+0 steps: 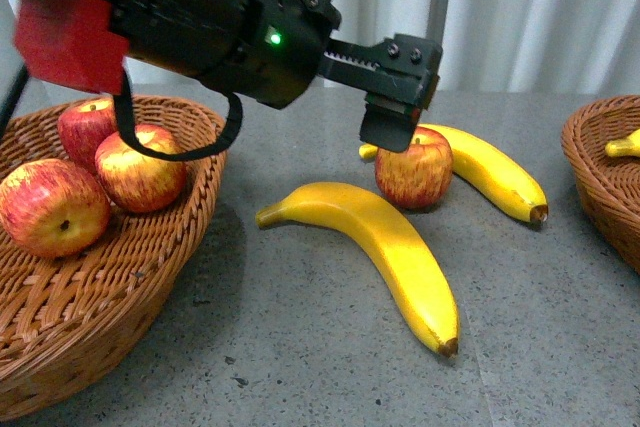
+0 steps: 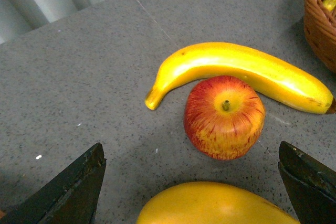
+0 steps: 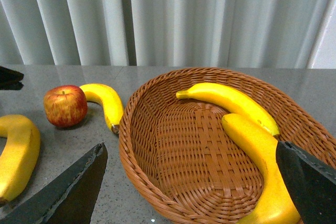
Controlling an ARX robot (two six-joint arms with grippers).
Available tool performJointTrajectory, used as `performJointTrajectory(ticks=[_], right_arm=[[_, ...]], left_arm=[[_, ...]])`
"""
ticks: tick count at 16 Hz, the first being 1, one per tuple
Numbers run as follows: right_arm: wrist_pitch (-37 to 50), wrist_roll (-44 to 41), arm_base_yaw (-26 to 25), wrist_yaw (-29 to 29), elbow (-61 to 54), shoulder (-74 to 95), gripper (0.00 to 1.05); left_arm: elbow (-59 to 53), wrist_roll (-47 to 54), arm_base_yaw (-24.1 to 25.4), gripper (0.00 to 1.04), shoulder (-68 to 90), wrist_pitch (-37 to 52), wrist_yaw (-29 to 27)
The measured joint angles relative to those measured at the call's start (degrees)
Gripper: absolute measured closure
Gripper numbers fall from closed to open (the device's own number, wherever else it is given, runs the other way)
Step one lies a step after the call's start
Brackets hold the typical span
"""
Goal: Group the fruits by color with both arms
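The left tool [image 1: 392,125] is released: its jaws stand wide apart and hold nothing. It hangs short of the one apple [image 2: 224,116] that lies on the table [image 1: 300,347]. In the left wrist view the apple sits ahead of the jaw line and between the two fingers, off centre toward one of them. The apple stands stem-up, so it has no long axis to align with.

The far banana [image 2: 236,72] curves around the apple's far side, just beside it; contact cannot be confirmed. The near banana [image 1: 380,247] lies on the robot's side of the apple, its long axis running toward the robot.

The left basket [image 1: 200,217], which holds three apples, stands left of the tool.

The right tool [image 3: 189,148] is also released and empty. It is over the right basket [image 3: 126,145], which holds two bananas, well apart from the apple. Judgement: the left arm is the nearer one.
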Motion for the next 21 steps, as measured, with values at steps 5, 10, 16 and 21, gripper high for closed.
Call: performJointTrajectory(ticks=[5, 10, 16, 21], right_arm=[[-0.02, 0.00, 0.00, 0.00, 0.00, 0.00, 0.07], [0.00, 0.00, 0.00, 0.00, 0.00, 0.00, 0.07], [0.00, 0.02, 0.00, 0.00, 0.00, 0.00, 0.07], [0.00, 0.00, 0.00, 0.00, 0.00, 0.00, 0.07]], left_arm=[[2.75, 1.60, -0.33, 0.07, 2.75, -1.64, 0.92], [11.50, 10.56, -1.49, 0.07, 12.52, -4.74, 6.45], [15.21, 10.38, -1.49, 0.07, 18.23, -4.09, 7.54], [15.87, 9.99, -2.10, 0.36, 19.34, -3.56, 7.43]])
